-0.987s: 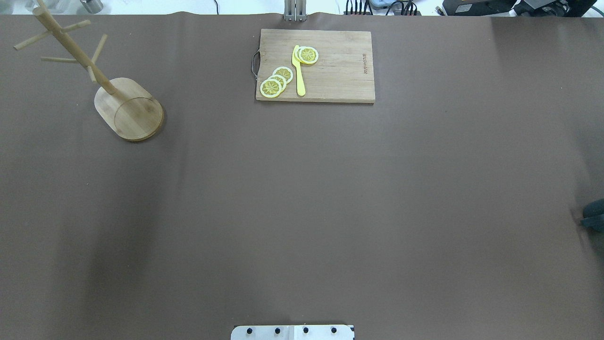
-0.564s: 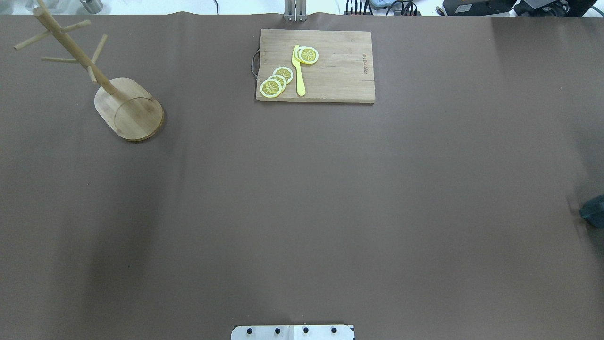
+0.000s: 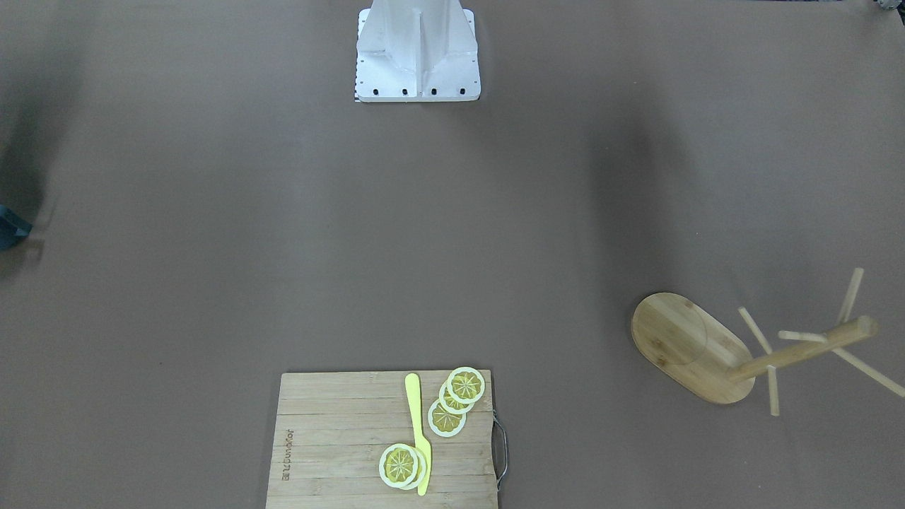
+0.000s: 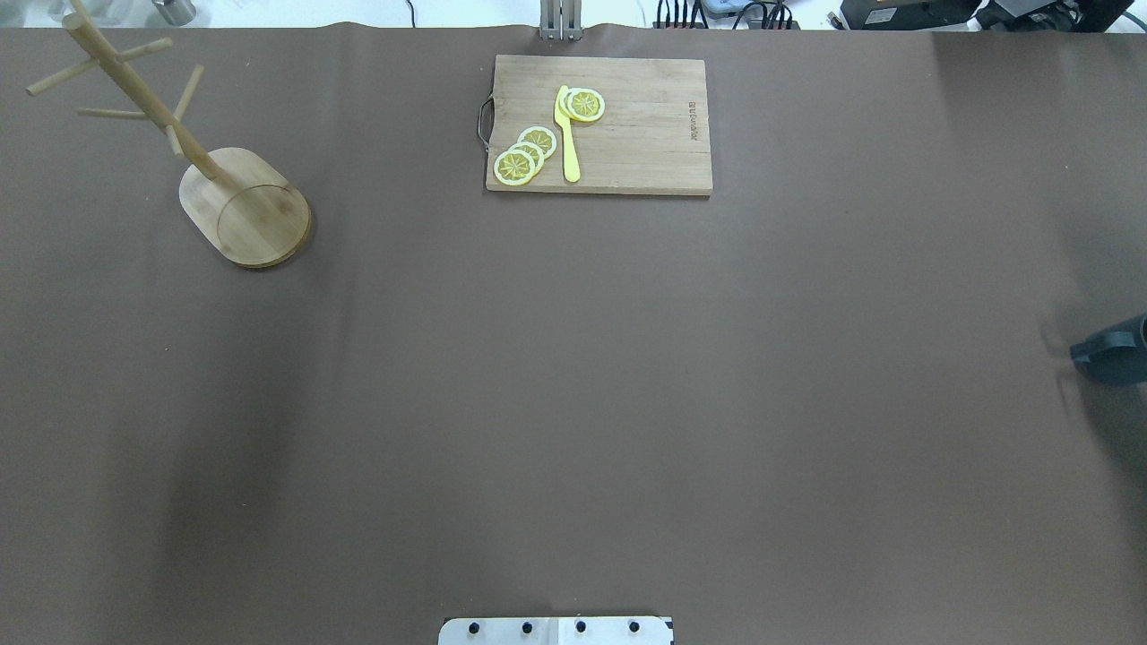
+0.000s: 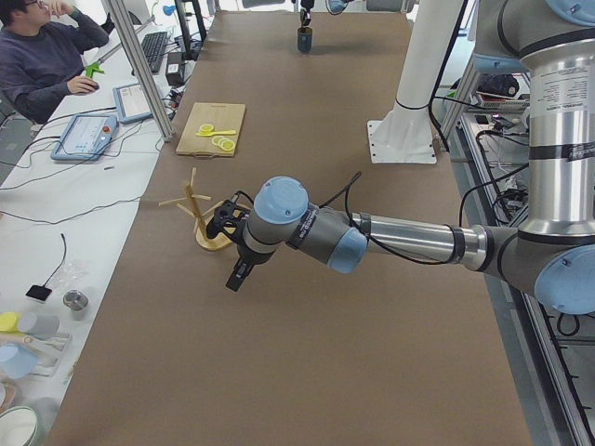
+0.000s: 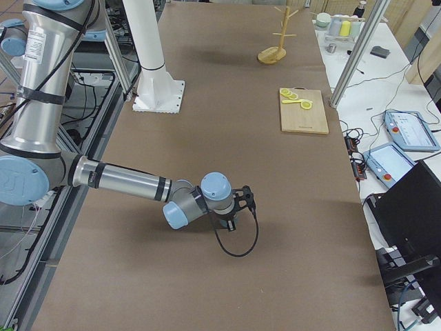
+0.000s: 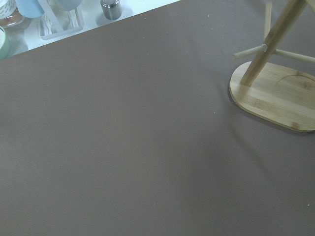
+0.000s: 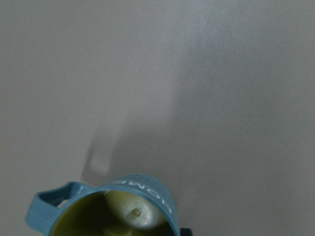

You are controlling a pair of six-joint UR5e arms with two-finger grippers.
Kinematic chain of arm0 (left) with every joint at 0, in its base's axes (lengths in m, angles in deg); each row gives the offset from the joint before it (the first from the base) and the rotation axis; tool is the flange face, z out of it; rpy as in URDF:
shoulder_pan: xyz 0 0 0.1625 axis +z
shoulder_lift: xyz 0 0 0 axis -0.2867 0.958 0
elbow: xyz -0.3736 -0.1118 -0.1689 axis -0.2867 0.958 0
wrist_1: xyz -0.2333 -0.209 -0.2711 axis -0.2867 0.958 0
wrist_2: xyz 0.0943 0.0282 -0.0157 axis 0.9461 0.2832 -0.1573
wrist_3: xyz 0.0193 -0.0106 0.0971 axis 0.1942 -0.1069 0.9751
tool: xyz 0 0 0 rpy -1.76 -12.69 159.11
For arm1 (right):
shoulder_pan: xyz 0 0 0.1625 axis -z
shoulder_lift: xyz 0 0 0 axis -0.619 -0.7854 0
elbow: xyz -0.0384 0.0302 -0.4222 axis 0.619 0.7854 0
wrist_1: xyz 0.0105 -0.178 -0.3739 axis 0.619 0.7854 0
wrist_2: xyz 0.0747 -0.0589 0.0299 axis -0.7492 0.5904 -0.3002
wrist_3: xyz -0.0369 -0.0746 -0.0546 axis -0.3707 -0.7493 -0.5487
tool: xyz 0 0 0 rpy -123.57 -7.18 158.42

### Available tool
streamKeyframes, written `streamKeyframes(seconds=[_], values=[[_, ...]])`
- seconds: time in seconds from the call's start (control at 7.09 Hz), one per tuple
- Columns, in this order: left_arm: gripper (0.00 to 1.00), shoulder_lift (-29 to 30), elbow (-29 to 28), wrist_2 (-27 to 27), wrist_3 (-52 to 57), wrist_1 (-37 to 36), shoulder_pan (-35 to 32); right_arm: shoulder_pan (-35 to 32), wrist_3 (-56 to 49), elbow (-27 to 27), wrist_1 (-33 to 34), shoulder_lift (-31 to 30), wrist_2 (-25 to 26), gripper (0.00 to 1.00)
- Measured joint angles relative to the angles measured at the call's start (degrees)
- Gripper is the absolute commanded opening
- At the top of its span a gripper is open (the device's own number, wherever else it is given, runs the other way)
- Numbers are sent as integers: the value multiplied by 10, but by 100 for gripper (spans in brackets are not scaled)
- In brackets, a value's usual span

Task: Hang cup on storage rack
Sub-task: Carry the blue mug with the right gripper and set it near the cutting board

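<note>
The slate-blue cup (image 4: 1109, 360) with a yellow-green inside shows partly at the right edge of the overhead view and at the left edge of the front view (image 3: 10, 230). In the right wrist view the cup (image 8: 106, 206) sits close under the camera, handle to the left, with its pale, lit bottom showing inside it. My right gripper (image 6: 231, 214) is shut on the cup's rim and holds it just above the table. The bamboo storage rack (image 4: 244, 208) stands at the far left, also in the left wrist view (image 7: 273, 93). My left gripper (image 5: 239, 271) hovers near the rack; I cannot tell whether it is open or shut.
A bamboo cutting board (image 4: 627, 134) with lemon slices (image 4: 524, 157) and a yellow knife (image 4: 567, 134) lies at the far middle. The robot's base plate (image 4: 556, 631) is at the near edge. Bottles and cups (image 7: 34, 12) stand beyond the far table edge, at the left.
The cup at the overhead view's right edge has moved farther from the robot and slightly inward, so more of it shows. Rack and cutting board have not moved.
</note>
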Motion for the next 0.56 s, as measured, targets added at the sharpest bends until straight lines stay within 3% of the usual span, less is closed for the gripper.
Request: streamKeyframes(seconds=[0.56], values=[[99,-2,-4,-1,0,0,0,39,163,-2,116,181,13,0]])
